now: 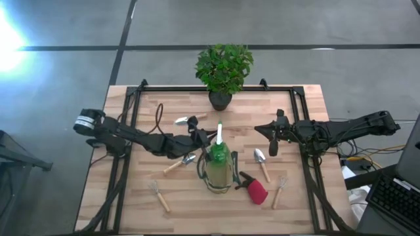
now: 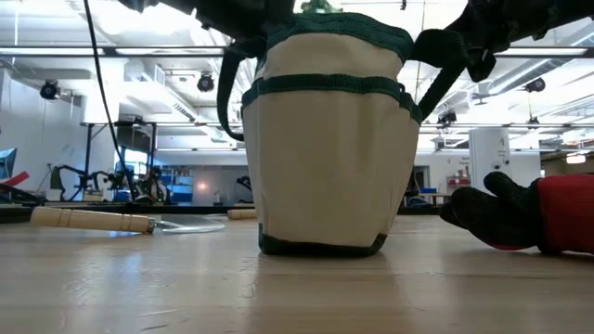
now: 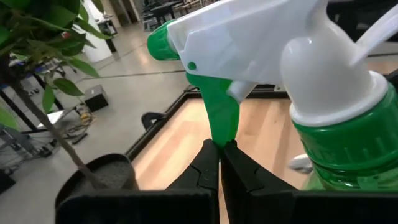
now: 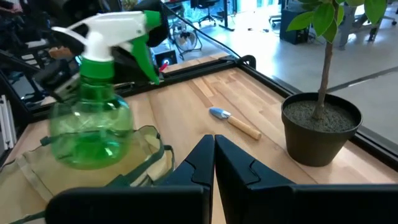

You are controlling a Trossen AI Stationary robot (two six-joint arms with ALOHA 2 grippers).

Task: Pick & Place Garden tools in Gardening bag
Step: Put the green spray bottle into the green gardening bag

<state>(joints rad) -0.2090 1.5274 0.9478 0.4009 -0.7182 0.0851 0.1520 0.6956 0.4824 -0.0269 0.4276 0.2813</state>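
green spray bottle over the bag, visibly in the closed left hand, trowel beyond

A leafy plant in a dark pot stands at twelve o'clock on the wooden table, by the far edge. A black frame runs round the tabletop. A keyboard sits off the table at four o'clock
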